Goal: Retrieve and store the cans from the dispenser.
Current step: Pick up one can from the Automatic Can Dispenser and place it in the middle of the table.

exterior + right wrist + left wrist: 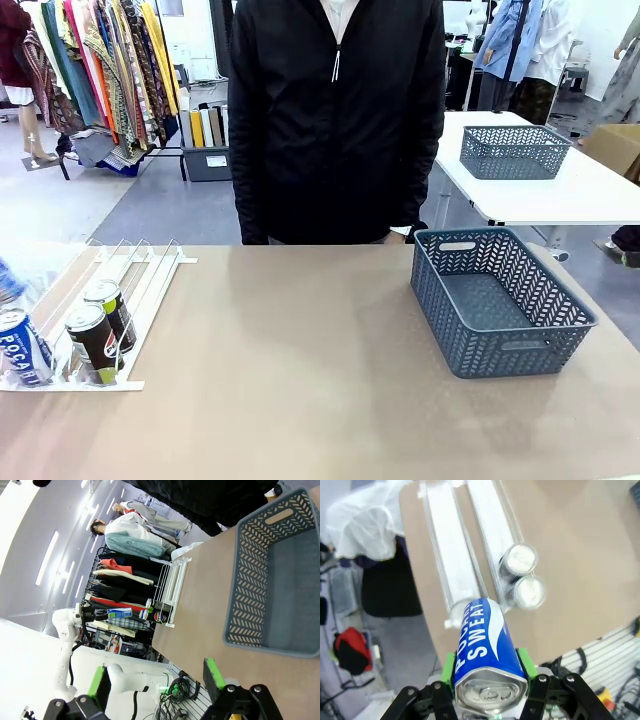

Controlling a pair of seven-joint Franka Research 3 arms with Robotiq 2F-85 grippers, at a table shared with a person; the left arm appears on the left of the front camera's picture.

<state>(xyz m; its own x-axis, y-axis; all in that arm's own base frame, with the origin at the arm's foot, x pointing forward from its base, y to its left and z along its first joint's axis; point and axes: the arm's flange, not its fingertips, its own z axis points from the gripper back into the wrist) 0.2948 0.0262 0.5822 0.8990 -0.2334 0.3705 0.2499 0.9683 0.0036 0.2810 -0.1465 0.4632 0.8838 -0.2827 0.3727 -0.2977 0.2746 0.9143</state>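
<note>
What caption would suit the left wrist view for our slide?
Left gripper shut on a blue can at the dispenser, two dark cans alongside.

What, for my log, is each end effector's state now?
Left end effector: closed on a blue can.
Right end effector: open, holding nothing.

Left gripper (488, 666): jaws clamped on a blue can (485, 630), a green pad (449, 669) pressed to each side near its silver end. The can lies along the fingers, pointing away from the wrist.
Left arm (64, 630): white, jointed, seen far off from the right wrist, standing tall and bent at the top.
Right gripper (155, 680): jaws spread wide, green pads (214, 676) well apart, wrist rolled sideways.
</note>
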